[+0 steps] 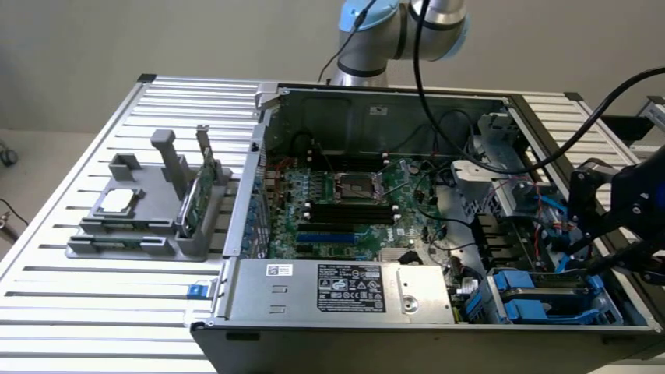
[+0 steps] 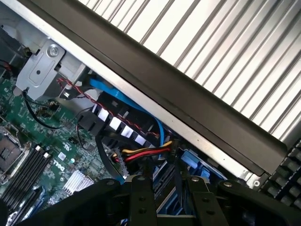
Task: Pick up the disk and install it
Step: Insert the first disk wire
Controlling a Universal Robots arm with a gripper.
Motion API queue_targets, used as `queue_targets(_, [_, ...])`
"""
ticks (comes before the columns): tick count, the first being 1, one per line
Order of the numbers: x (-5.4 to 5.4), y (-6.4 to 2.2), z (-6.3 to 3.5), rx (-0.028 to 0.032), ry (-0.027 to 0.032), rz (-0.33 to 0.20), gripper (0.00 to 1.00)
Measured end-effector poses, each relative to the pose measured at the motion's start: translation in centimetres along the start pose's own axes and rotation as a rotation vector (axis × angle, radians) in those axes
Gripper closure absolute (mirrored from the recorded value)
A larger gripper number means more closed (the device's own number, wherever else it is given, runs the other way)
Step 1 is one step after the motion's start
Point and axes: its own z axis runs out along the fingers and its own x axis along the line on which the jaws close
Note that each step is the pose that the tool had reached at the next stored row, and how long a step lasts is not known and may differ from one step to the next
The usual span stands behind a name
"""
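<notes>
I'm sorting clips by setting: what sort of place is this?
Probably a robotics test bench for computer assembly: an open computer case lies on a slatted metal table, beside a grey parts holder, with a robot arm standing by.

Ribbed table (image 1: 62,288) gleams, bare brushed metal. At nine o'clock of the dark matt metal case (image 1: 416,347), a dull grey plastic holder (image 1: 135,234). Power supply (image 1: 343,288) at six o'clock: silver sheet metal, paper label. Motherboard (image 1: 343,199) glossy green. At four o'clock, smooth blue plastic carriers (image 1: 540,300). Gripper (image 2: 165,202) matt black.
</notes>
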Motion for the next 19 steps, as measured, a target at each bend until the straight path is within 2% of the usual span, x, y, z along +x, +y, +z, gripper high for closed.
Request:
queue_targets(6, [-0.19, -0.13, -0.05, -0.0048, -0.0042, 0.04, 0.65])
queue_targets(7, [-0.24, -0.16, -0.05, -0.0054, -0.0046, 0.045, 0.59])
queue_targets(11, [-0.43, -0.3, -0.09, -0.0077, -0.0068, 0.066, 0.59])
queue_targets(12, [-0.48, -0.33, -0.1, -0.0083, -0.0073, 0.071, 0.61])
queue_targets(13, [-0.53, -0.36, -0.11, -0.0089, -0.0079, 0.076, 0.68])
queue_targets(14, [-0.58, -0.4, -0.12, -0.0094, -0.0085, 0.081, 0.68])
queue_targets(15, [-0.64, -0.44, -0.13, -0.0097, -0.0088, 0.084, 0.74])
queue_targets(16, [-0.72, -0.49, -0.13, -0.0099, -0.009, 0.086, 0.74])
queue_targets(17, [-0.8, -0.54, -0.13, -0.0102, -0.0092, 0.089, 0.8])
queue_targets(19, [-0.94, -0.62, -0.09, -0.0112, -0.0093, 0.094, 0.8])
